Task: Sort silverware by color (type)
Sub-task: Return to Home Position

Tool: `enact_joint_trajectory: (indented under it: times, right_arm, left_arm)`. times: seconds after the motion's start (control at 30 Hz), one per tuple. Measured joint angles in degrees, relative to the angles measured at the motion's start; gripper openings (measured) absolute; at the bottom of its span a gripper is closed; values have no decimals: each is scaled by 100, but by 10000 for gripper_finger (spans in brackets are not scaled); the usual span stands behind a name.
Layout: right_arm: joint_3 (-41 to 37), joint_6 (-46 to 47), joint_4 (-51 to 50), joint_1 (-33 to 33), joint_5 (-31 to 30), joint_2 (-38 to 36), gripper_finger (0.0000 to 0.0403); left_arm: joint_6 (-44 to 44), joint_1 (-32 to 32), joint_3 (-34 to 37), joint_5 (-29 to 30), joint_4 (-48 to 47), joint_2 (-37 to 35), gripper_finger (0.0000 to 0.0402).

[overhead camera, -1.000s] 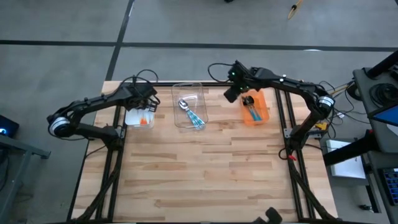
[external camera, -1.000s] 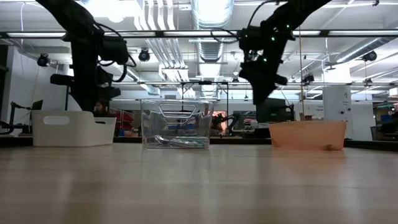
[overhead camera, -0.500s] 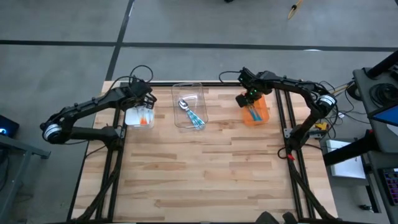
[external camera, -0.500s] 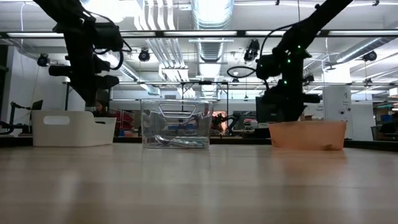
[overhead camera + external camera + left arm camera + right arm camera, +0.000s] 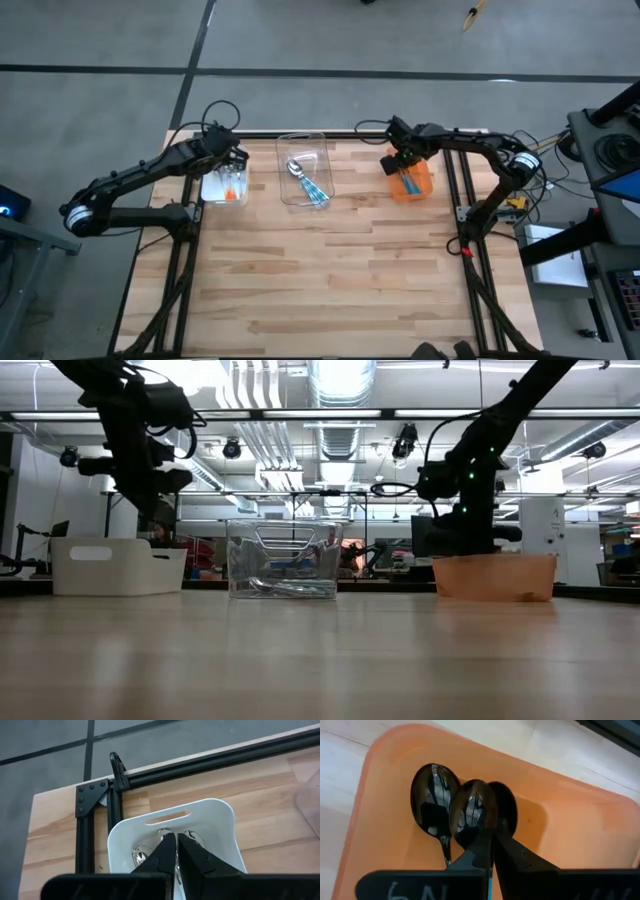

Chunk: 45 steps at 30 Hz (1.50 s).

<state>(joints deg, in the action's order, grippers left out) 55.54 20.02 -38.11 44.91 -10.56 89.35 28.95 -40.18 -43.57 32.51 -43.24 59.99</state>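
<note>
Jaws drawn together and empty, your left gripper hangs over the white bin at far left, your right gripper over the orange bin at far right. Every spoon in sight lies in a bin, handles running roughly near to far: orange-handled spoons below the left gripper, blue-handled spoons below the right, teal-handled spoons in the clear bin between. Going home should need only a clean lift past each rim.
</note>
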Motion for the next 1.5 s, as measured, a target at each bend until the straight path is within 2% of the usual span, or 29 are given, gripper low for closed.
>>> enact_joint_trajectory:
  times: [0.87, 1.17, 1.5]
  right_arm:
    - [-510, 54, 913, -2, 13, 6, 9]
    - [-525, 51, 925, 0, 1, 6, 9]
    - [-523, -51, 705, -2, -285, -44, 9]
  left_arm:
    - [0, 0, 0, 0, 148, 0, 0]
    - [0, 0, 0, -2, 166, 2, 0]
    - [0, 0, 0, -2, 166, 2, 0]
